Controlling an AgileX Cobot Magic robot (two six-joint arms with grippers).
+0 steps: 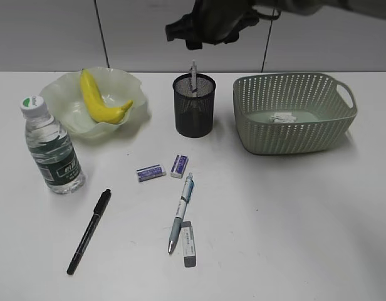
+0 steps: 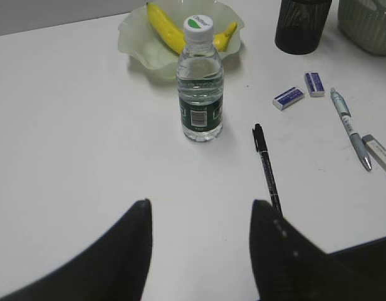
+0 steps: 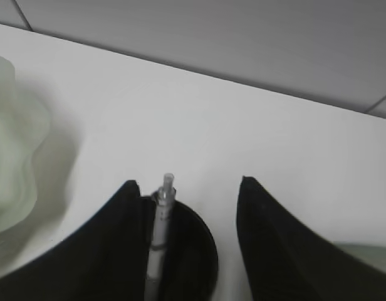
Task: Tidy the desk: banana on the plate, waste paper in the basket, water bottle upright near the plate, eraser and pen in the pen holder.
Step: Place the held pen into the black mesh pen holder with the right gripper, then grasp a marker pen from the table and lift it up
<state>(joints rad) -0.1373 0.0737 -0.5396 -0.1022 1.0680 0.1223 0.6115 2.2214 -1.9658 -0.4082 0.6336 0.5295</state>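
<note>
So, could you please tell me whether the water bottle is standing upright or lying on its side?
Upright. The water bottle stands on its base on the desk, cap on top, beside the plate.

Three pens show: a black one [image 1: 89, 231] at lower left, a grey one [image 1: 181, 212] at lower centre, and one [image 1: 193, 76] standing in the single holder [image 1: 194, 106] at upper centre. Three erasers lie mid-frame: two purple-and-white [image 1: 150, 173] [image 1: 179, 165] and one grey [image 1: 188, 244]. There is one banana [image 1: 100, 98], one plate [image 1: 66, 106], one bottle [image 1: 52, 148], one basket [image 1: 294, 113] at upper right and one paper scrap [image 1: 283, 116].
</note>
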